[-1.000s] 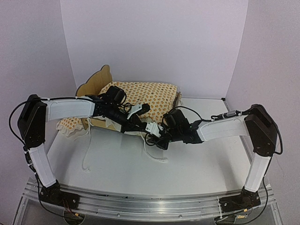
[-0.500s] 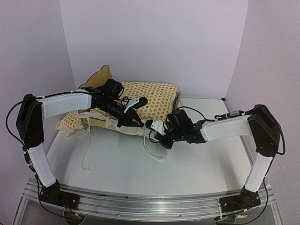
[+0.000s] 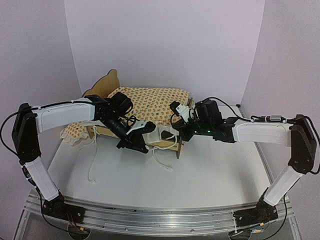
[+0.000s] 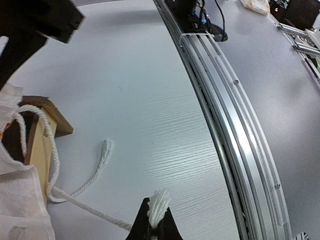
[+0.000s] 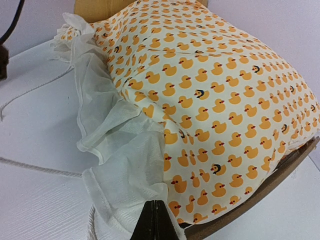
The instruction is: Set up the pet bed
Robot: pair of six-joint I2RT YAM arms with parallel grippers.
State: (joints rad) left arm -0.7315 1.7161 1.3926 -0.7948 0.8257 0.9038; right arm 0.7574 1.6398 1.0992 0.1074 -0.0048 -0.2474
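Note:
The pet bed stands at the back, with its scalloped headboard on the left and its low footboard on the right. A duck-print mattress cushion lies on it. Just in front of the bed's near side, my left gripper is shut on the frayed end of a white tie cord. The cord runs back round the wooden bed post. At the foot end, my right gripper is shut on the cushion's white ruffle, beside the footboard.
A ruffled end of the duck-print cushion hangs over the left end of the bed. Loose white cords trail over the table and below the footboard. The aluminium rail runs along the near edge. Walls close the back and sides.
My right gripper has closed and moved from the table in front of the bed up to the foot end, bringing the ruffle along. My left gripper has moved forward with the cord.

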